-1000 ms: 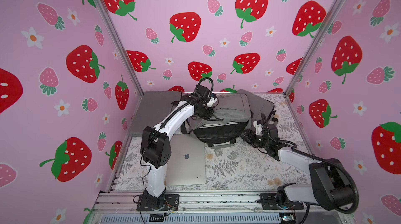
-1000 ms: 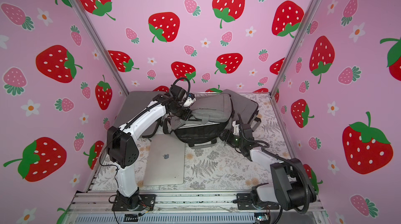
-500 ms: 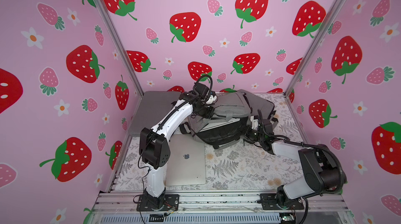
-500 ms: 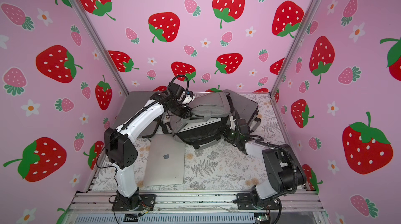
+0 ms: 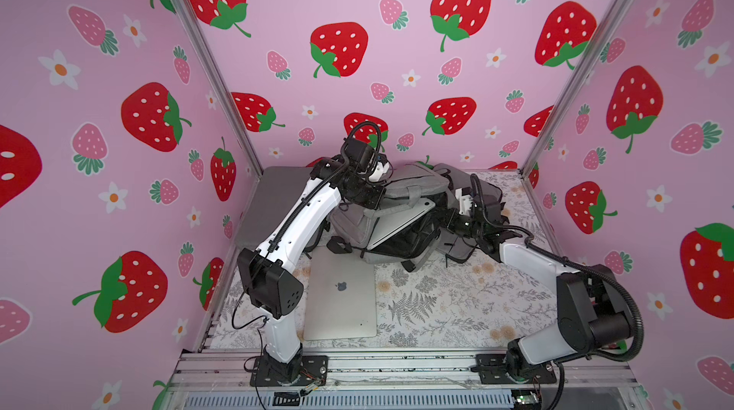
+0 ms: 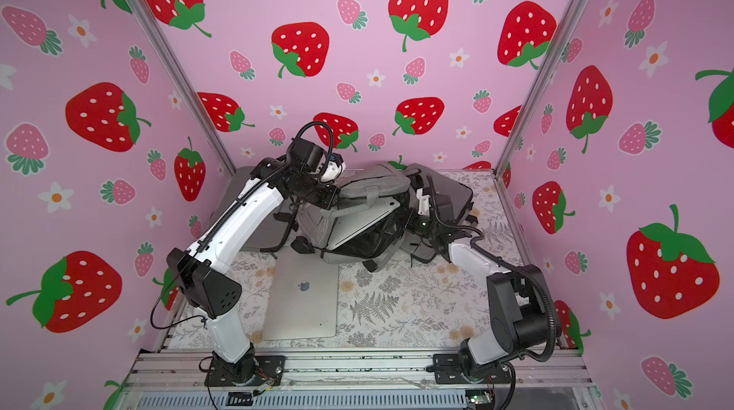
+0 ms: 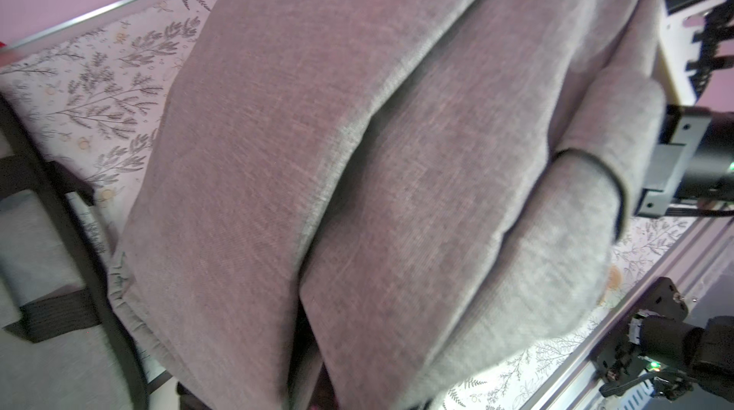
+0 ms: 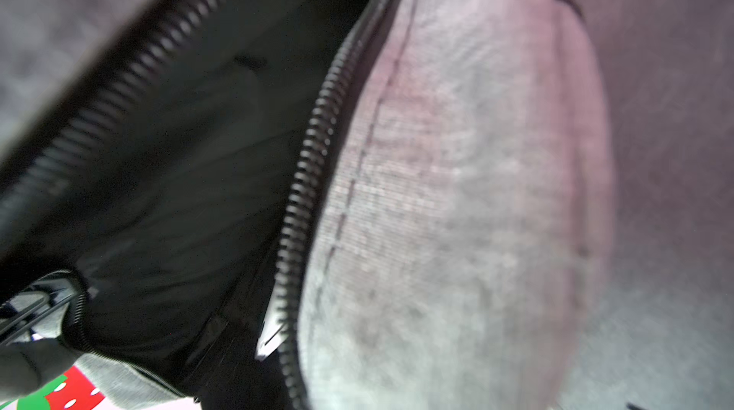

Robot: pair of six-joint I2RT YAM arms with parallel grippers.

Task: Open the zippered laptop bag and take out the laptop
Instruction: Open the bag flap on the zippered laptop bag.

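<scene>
Since a second ago the right arm has swung in from 4 o'clock to the bag's mouth, its end effector has closed, and the flap sits higher, baring a silver edge.

The grey bag [image 5: 413, 189] lies at 12 o'clock on the surface [image 5: 456, 301]. It is unzipped along its near side, with the mouth gaping toward 6 o'clock in both top views. The laptop [image 5: 401, 221] is inside it, tilted. One long edge and a corner show beneath the raised flap.

The left end effector [image 5: 371, 205] is at the bag's 10 o'clock corner, closed on the grey fabric and holding the flap up. Its wrist view is filled by the bag's folds [image 7: 357, 189], and the fingers are hidden there.

The right end effector [image 5: 445, 223] is at the mouth's 3 o'clock end, closed; whether it pinches anything I cannot tell. Its wrist view, blurred, shows the parted zipper [image 8: 306, 173], with dark lining [image 8: 178, 173] between the two rows of teeth and grey cloth beside them.

A flat laptop [image 5: 340, 295] lies closed at 7 o'clock, just in front of the bag and apart from both end effectors. A second bag [image 5: 488, 193] sits behind the right wrist at 1 o'clock. A grey case [image 5: 274, 197] lies at 10 o'clock beneath the left arm.
</scene>
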